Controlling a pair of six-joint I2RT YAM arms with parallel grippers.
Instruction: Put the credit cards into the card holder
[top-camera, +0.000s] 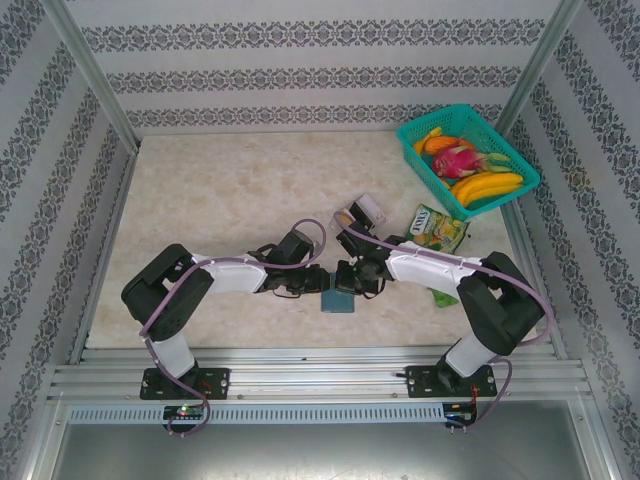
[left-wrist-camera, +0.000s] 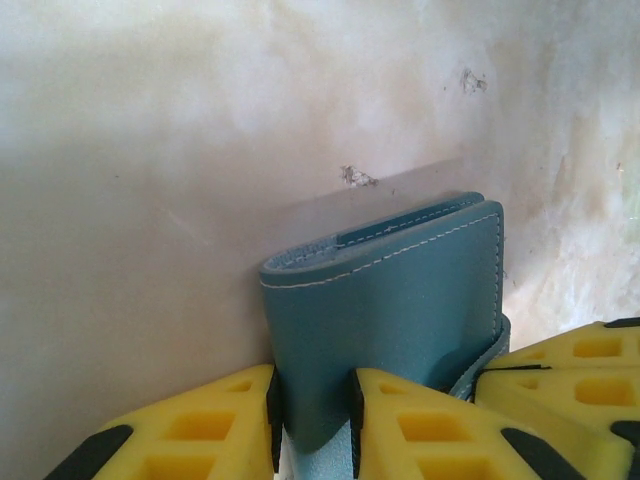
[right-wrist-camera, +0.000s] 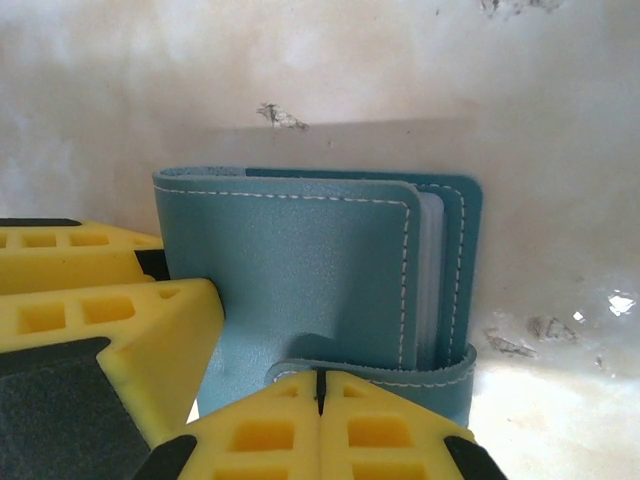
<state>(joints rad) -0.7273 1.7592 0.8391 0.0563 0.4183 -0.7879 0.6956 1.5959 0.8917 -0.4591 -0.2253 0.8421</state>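
Top external view: where's the card holder (top-camera: 337, 301)?

— Midway along the worktop's (top-camera: 220, 190) near edge, between my arms. My left end effector (left-wrist-camera: 312, 405) clamps its folded side; my right end effector (right-wrist-camera: 320, 395) is pinched shut on its strap.

— Room to open it?

— Yes, I judge: bare worktop toward the far-left corner.

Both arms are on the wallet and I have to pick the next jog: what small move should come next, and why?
Probably have the right gripper peel the strap away from the card holder to open it. The left gripper clamps the holder's body, the right one's fingers pinch the strap's end, and the cover looks folded shut, so no card can go in yet.
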